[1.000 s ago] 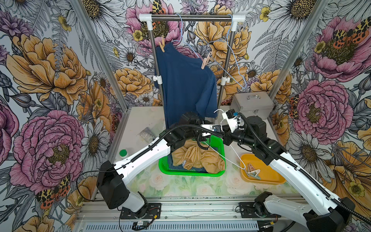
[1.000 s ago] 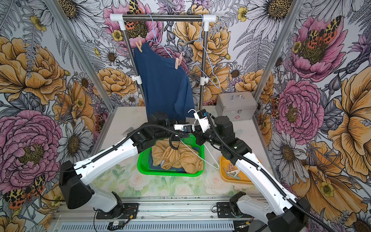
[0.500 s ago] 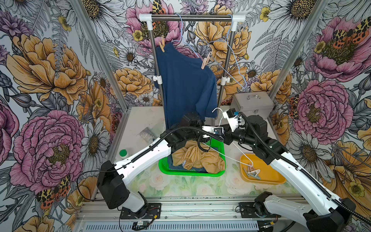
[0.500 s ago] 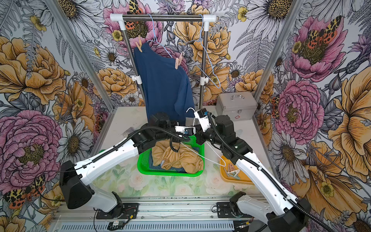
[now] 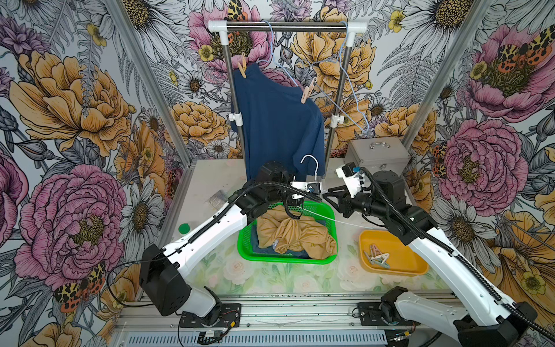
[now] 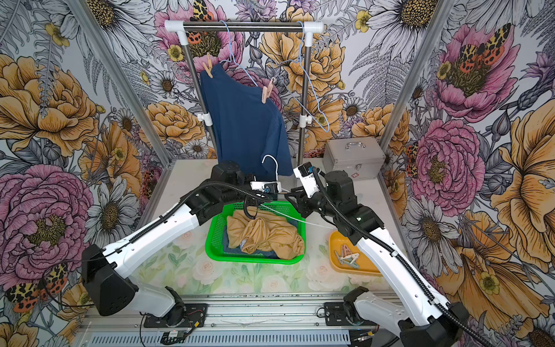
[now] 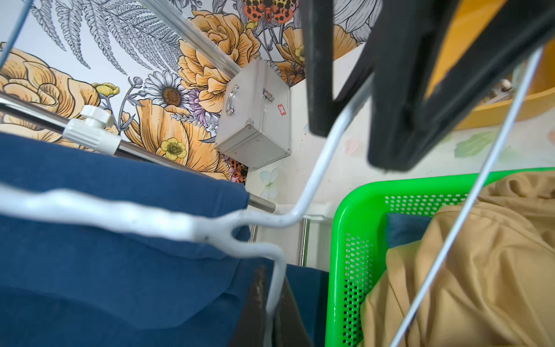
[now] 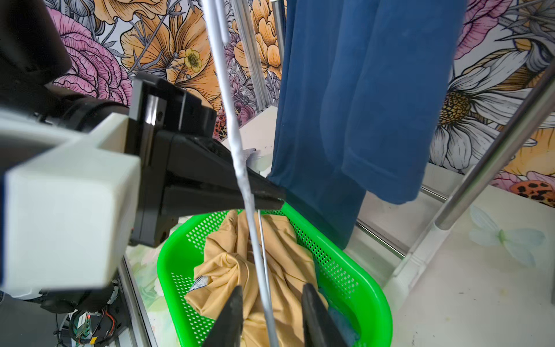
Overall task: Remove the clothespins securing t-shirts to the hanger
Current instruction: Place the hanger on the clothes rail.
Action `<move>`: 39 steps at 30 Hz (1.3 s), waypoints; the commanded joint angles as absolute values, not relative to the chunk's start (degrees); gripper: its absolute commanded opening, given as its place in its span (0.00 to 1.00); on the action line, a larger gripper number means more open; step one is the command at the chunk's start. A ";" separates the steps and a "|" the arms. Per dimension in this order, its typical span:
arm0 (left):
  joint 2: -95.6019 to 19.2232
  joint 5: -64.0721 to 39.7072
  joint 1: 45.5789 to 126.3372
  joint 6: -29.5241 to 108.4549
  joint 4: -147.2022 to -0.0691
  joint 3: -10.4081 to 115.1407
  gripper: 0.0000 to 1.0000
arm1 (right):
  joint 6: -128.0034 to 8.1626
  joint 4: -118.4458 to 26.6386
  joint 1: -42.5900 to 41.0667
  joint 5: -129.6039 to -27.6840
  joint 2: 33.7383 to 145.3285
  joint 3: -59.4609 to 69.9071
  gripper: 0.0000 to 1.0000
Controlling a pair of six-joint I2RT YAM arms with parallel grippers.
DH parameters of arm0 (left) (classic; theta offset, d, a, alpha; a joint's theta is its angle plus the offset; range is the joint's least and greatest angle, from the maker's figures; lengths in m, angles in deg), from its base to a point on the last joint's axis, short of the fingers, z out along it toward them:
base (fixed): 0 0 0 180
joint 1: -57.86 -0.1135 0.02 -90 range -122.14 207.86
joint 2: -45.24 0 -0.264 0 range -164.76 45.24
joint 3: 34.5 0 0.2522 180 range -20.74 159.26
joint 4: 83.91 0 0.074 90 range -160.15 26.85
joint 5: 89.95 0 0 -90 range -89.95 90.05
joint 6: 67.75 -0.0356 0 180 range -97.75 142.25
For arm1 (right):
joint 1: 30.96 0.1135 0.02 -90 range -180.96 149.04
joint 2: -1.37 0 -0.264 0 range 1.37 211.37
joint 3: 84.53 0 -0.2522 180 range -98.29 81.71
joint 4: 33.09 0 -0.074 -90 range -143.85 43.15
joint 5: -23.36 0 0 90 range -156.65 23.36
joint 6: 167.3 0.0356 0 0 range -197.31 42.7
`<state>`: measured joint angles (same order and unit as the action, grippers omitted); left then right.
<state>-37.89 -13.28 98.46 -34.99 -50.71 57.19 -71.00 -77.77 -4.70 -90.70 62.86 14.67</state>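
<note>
My L gripper clamps white wire hanger at neck; R gripper, jaws apart round wire. Ease R straight back, no snag.

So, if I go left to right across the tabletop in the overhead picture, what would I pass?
In a top view: small green disc → green basket holding a crumpled tan shirt → orange tray with loose clothespins.
</note>
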 commanded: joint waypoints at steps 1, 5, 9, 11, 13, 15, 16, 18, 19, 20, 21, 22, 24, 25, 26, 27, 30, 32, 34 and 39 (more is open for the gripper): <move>-35.72 -16.19 97.00 -35.55 -50.22 56.95 0.00 | -73.53 -87.78 -5.41 -90.96 60.81 11.36 0.37; -34.05 -18.81 93.60 -36.25 -48.97 56.52 0.00 | -76.18 -96.09 -6.02 -90.73 59.23 9.61 0.39; -32.23 -21.16 90.55 -36.98 -48.50 55.70 0.00 | -77.30 -100.91 -6.41 -89.24 58.52 8.47 0.37; -31.61 -22.33 89.50 -36.99 -48.08 55.48 0.00 | -77.26 -101.93 -6.45 -88.80 58.22 8.00 0.36; -31.23 -22.62 88.86 -37.24 -47.42 55.46 0.00 | -77.30 -102.85 -6.46 -89.12 58.05 7.89 0.33; -31.17 -22.72 88.25 -37.75 -47.01 55.30 0.00 | -77.31 -103.57 -6.44 -88.51 58.01 7.88 0.28; -31.14 -22.81 88.03 -37.76 -46.87 55.35 0.00 | -77.31 -103.85 -6.46 -88.57 57.97 7.89 0.25; -30.96 -23.40 87.91 -37.70 -46.78 55.12 0.00 | -77.30 -103.90 -6.49 -88.75 57.97 7.72 0.18; -31.01 -23.67 87.97 -37.54 -46.82 55.11 0.00 | -77.30 -103.90 -6.48 -89.21 58.06 7.56 0.13; -31.09 -23.78 88.13 -37.35 -46.83 55.11 0.00 | -77.30 -104.03 -6.48 -89.62 58.32 7.22 0.10; -31.08 -23.62 88.39 -37.41 -46.80 55.05 0.00 | -77.30 -104.05 -6.46 -89.52 58.48 6.81 0.05; -31.14 -23.36 88.69 -37.58 -46.82 54.93 0.00 | -77.30 -104.08 -6.46 -89.58 58.62 6.51 0.01; -31.28 -23.19 89.21 -37.99 -46.80 54.84 0.00 | -77.35 -104.07 -6.51 -89.74 58.59 6.09 0.00; -31.35 -23.02 89.32 -37.96 -46.78 54.76 0.01 | -77.60 -104.18 -6.46 -89.84 58.61 6.05 0.00; -31.52 -22.86 89.52 -37.88 -46.78 54.76 0.01 | -77.69 -104.17 -6.45 -89.87 58.66 6.24 0.00; -31.53 -22.65 89.53 -37.79 -46.82 54.76 0.05 | -77.73 -104.16 -6.45 -89.85 58.67 6.39 0.00; -31.58 -22.33 89.52 -37.44 -46.82 55.13 0.17 | -78.19 -104.12 -6.36 -90.66 58.71 6.40 0.00; -31.44 -22.06 89.55 -37.27 -46.79 55.49 0.23 | -78.88 -104.12 -6.33 -90.55 58.52 6.22 0.00; -31.25 -22.31 89.26 -36.55 -46.82 56.04 0.35 | -79.73 -104.10 -6.34 -89.43 58.13 5.99 0.00; -30.24 -23.40 88.58 -34.96 -46.78 56.69 0.58 | -81.45 -104.12 -6.28 -89.36 57.81 5.30 0.00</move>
<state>-32.17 -21.76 89.06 -36.23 -47.39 55.47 -79.68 -105.14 -6.19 -90.22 59.08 7.56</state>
